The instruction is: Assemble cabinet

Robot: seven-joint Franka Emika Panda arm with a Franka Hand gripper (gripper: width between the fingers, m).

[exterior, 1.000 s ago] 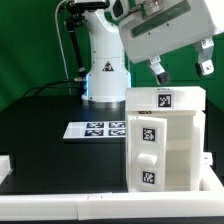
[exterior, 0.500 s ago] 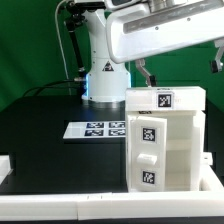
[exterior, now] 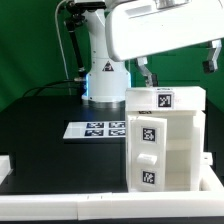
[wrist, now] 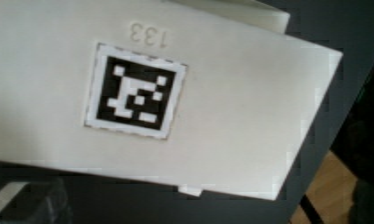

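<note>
Cabinet [exterior: 165, 140] first: it stands upright on the black table [exterior: 50, 150], toward the exterior view's right and close to the camera, a white boxy body of flat plastic panels with a top slab that overhangs slightly and one partly open door with two tags on its front. It looks stiff and fairly light, I would guess hollow printed plastic, with smooth faces that could slip between metal fingers. The top panel's edges, or a side wall's thin rim, seem the likeliest places to pinch; the broad faces look too wide for a two-finger hold, though that is my judgement only. The wrist view shows the tagged top [wrist: 157, 95] filling the picture, with number 133 printed above the tag, so the camera hangs right over it. The gripper [exterior: 142, 72] sits just behind and above the top panel; both dark fingers show there, spread apart below the arm's white housing, so I can tell it is fully open. Beside the cabinet, to the exterior view's left, lies the marker board [exterior: 97, 129], and behind stands the robot base [exterior: 104, 80].
</note>
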